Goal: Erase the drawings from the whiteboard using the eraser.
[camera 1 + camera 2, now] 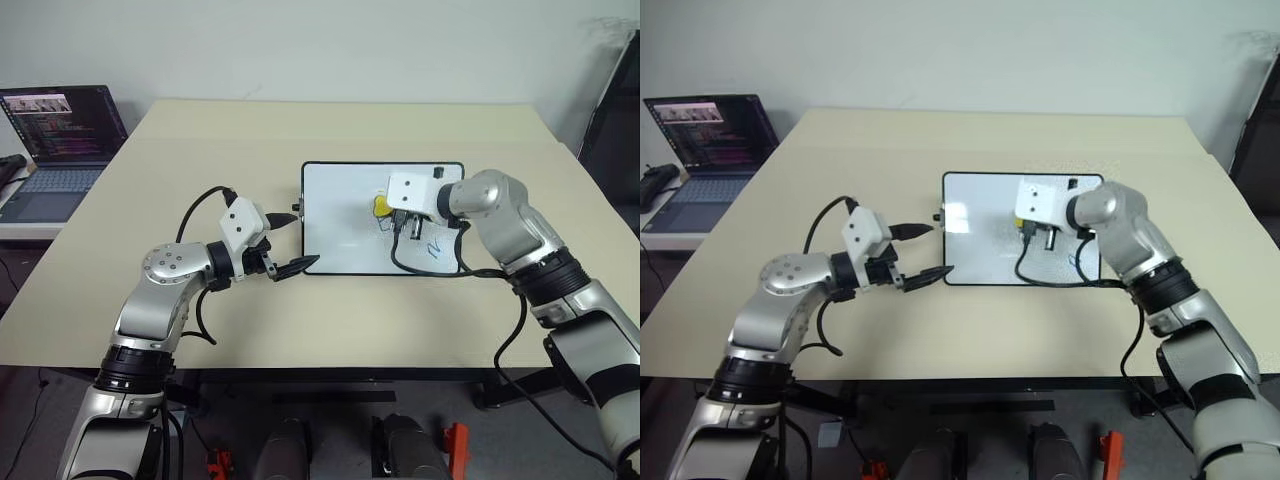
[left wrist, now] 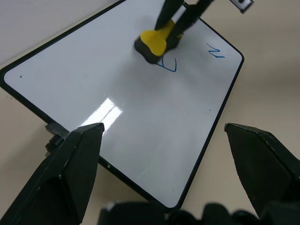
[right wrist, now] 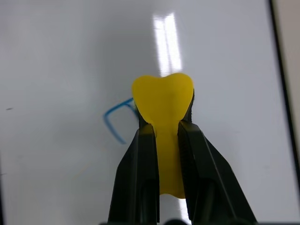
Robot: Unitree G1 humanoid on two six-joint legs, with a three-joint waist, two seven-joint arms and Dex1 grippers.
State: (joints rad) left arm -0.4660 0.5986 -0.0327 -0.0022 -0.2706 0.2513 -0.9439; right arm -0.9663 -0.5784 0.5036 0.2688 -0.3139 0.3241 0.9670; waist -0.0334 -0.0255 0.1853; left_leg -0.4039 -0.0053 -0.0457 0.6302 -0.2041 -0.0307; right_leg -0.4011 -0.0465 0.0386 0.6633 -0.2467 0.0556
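Observation:
The whiteboard (image 1: 345, 230) lies flat on the table, black-framed and glossy. My right gripper (image 3: 163, 126) is shut on the yellow eraser (image 3: 162, 98) and holds it down at the board's middle-right area, black base (image 2: 146, 52) toward the surface. A blue angular drawing (image 3: 115, 122) sits right beside the eraser, partly covered by it. A blue "N" squiggle (image 2: 216, 50) is nearer the board's right near corner. My left gripper (image 1: 300, 240) is open at the board's left edge, its fingers (image 2: 75, 164) spread on either side of the near left corner.
An open laptop (image 1: 60, 140) stands on a side surface to the far left. The beige table (image 1: 300, 140) stretches behind and in front of the board. A dark frame (image 1: 615, 110) rises at the right edge.

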